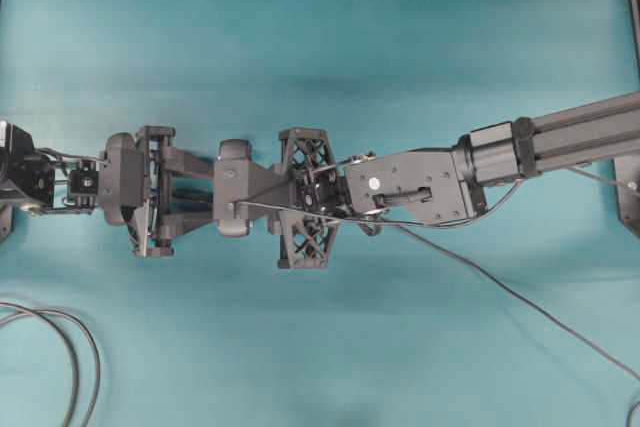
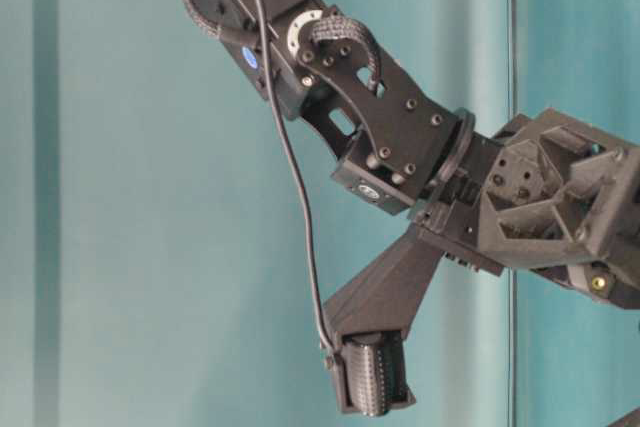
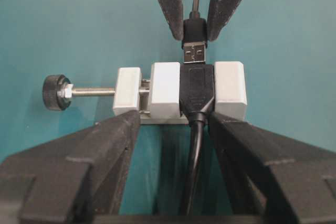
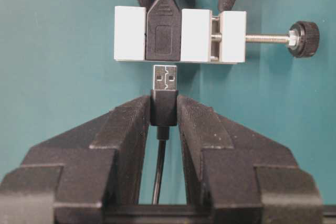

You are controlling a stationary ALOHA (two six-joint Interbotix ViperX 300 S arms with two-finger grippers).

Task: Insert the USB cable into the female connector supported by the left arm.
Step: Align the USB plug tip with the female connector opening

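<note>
From the overhead view I see both arms meeting nose to nose over the teal table (image 1: 320,37). The left arm (image 1: 130,187) reaches in from the left edge, the right arm (image 1: 560,142) from the right, and the two heads overlap near the middle, so the connector and the plug are hidden under them. The USB cable (image 1: 520,299) trails away from the right arm toward the lower right corner. A looped pair of dark cables (image 1: 70,357) lies at the lower left.

At table level I get only black arm hardware against the teal backdrop, with a thin cable hanging down to a ribbed finger pad (image 2: 372,374). I cannot tell which gripper this is, or its state, from here.

The left wrist camera shows the left gripper (image 3: 176,124) holding the female connector (image 3: 181,90) between its two fingers, the white block lying crosswise with its screw knob (image 3: 55,92) pointing left. The plug's silvery tip (image 3: 193,54) sits just beside the black socket, lined up with it, not seated.

The right wrist camera shows the right gripper (image 4: 164,113) clenched on the dark plug body of the USB cable, the metal tip (image 4: 165,78) pointing at the socket with a thin gap between them.
</note>
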